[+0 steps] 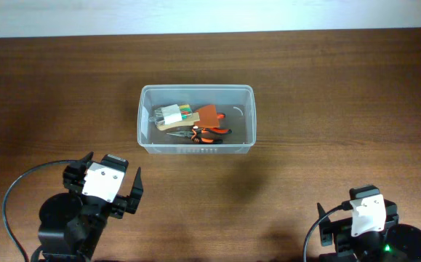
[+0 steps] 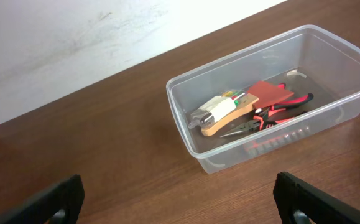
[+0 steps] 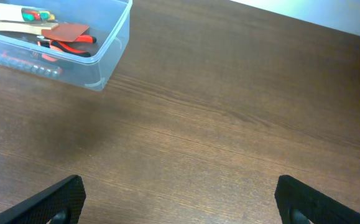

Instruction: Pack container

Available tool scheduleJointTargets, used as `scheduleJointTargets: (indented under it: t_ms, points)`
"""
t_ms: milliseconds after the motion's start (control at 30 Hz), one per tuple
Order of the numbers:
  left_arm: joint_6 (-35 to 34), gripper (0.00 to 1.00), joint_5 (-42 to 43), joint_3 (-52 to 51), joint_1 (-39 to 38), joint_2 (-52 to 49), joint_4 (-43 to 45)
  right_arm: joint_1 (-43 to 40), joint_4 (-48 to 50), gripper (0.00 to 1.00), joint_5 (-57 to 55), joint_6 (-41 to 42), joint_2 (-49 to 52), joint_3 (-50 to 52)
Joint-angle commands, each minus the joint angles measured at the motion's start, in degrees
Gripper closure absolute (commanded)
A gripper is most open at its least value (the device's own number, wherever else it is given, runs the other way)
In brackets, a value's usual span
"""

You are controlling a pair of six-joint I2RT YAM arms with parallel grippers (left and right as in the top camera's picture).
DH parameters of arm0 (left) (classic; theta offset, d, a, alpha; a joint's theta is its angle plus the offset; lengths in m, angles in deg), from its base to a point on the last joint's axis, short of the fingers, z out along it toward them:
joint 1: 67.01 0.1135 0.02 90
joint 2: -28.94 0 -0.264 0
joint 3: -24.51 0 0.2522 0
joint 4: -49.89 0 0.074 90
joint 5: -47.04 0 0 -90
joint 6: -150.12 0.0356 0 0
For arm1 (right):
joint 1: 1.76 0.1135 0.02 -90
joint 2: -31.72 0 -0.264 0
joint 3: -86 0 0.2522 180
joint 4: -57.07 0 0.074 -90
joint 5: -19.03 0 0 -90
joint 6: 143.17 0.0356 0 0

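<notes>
My left gripper [image 1: 114, 164] and right gripper [image 3: 180, 200] gape, empty. Container [image 1: 195, 149] looks light, flexy, slick; I'd pinch its near rim.

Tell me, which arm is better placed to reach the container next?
Left, probably. The left gripper stands open and nearer to the container, which fills much of its wrist view. The right gripper, also open, sits farther off; its camera catches only the container's corner.
</notes>
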Motion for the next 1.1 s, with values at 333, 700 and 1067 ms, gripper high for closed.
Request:
scheduleJointTargets:
  t_ms: [333,700,1067]
  points:
    - [-0.79,0.01,-0.61,-0.63,-0.26,0.44,-0.09,-1.44,14.67,0.01,9.44,0.52,-15.04,15.34]
    - [-0.79,0.01,-0.61,-0.63,-0.26,0.46,-0.09,-1.44,65.44,0.02,-0.76,0.31,-15.45,43.60]
    - [-0.76,0.01,-0.61,-0.63,-0.26,0.44,-0.09,-1.44,62.53,0.01,-1.86,0.72,-15.45,48.83]
